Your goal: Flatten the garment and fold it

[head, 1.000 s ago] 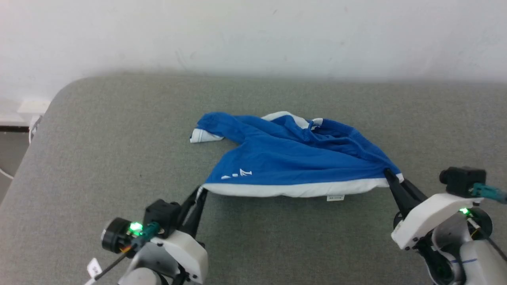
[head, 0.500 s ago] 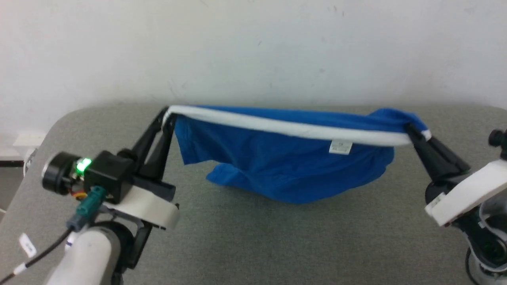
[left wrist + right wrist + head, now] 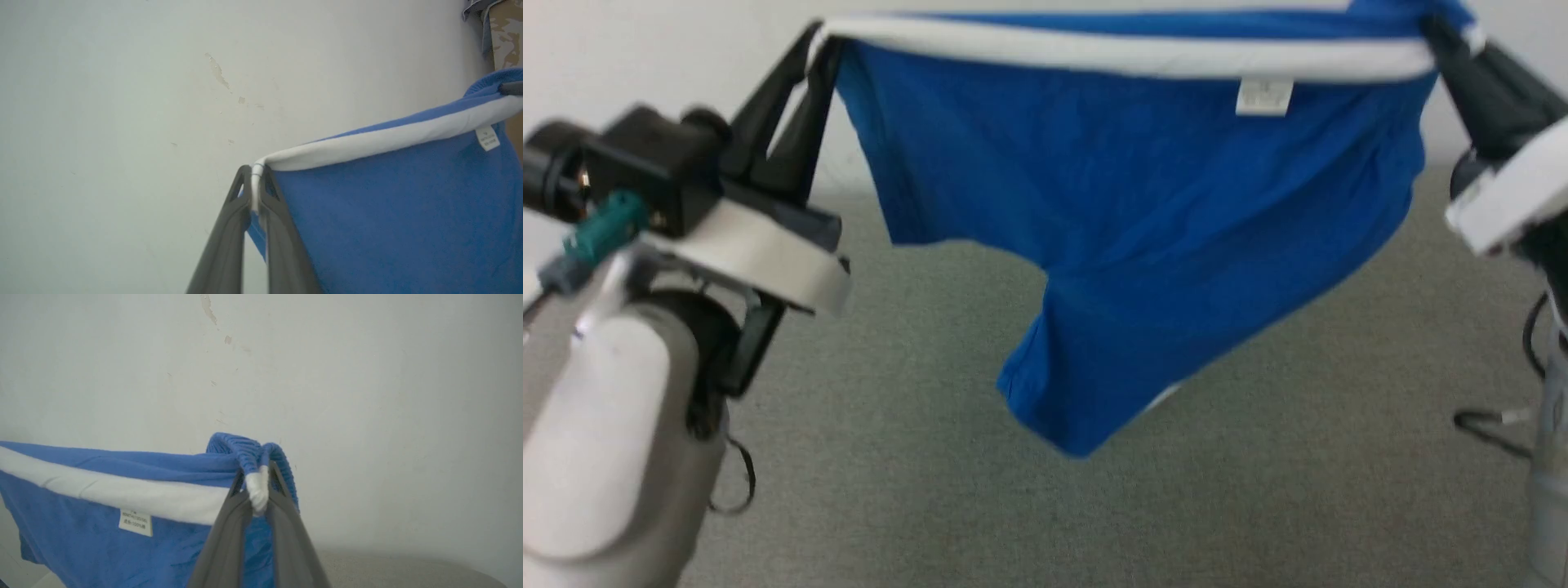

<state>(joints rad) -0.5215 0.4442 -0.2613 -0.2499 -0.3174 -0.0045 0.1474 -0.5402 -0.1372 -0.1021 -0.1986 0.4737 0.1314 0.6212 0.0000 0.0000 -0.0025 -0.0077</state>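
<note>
While two claws pinch opposite ends of its white side stripe, a pair of bright blue underwear shorts (image 3: 1143, 245) hangs spread in the air above a grey tabletop (image 3: 1258, 490). The left claw (image 3: 818, 37) is closed on the stripe's left corner. In the left wrist view a thin white edge is squeezed between its dark fingers. The right claw (image 3: 1437, 28) is closed on the other corner, where the cloth bunches into ribbed blue folds around a white knot. In the head view, the upper frame edge cuts off a bit of the shorts' top edge near the right claw's tips. A small white label (image 3: 1263, 95) dangles under the stripe; its print is too small to read. The fabric narrows to a low point that seems clear of the tabletop, though blur makes this uncertain. A sliver of white trim (image 3: 1164, 398) peeks out behind that point. A plain white wall (image 3: 122, 102) stands behind.
</note>
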